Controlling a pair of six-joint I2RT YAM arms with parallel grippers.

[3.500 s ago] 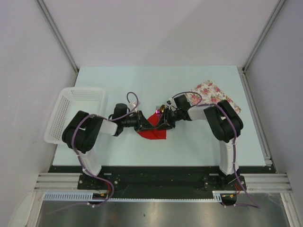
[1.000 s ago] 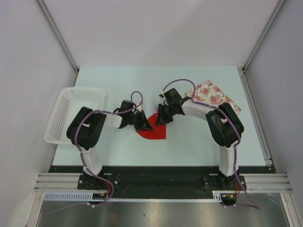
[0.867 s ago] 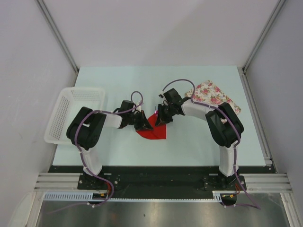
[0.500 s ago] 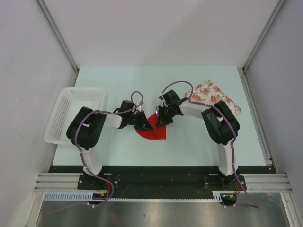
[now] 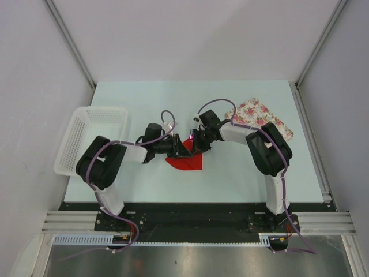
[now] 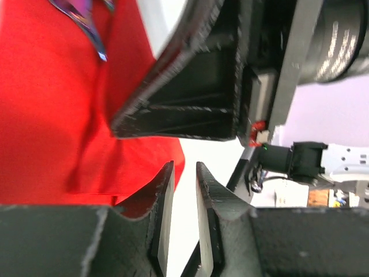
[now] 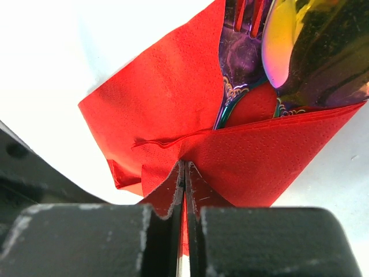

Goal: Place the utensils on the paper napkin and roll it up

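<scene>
The red paper napkin lay mid-tabletop, one flap folded over the handles of the fork and spoon, apparently to trap them for rolling. The right gripper pinched that folded edge tight. Just beside it, the left gripper stood slightly parted, holding nothing.

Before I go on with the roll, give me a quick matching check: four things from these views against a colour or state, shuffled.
Things:
1. paper napkin
2. spoon
3. basket
4. right claw

Colour or state:
a. shut on a red fold
b. shiny gold bowl
c. red
d. white mesh, at the table's left edge

Pairs: 1-c, 2-b, 3-d, 4-a
</scene>
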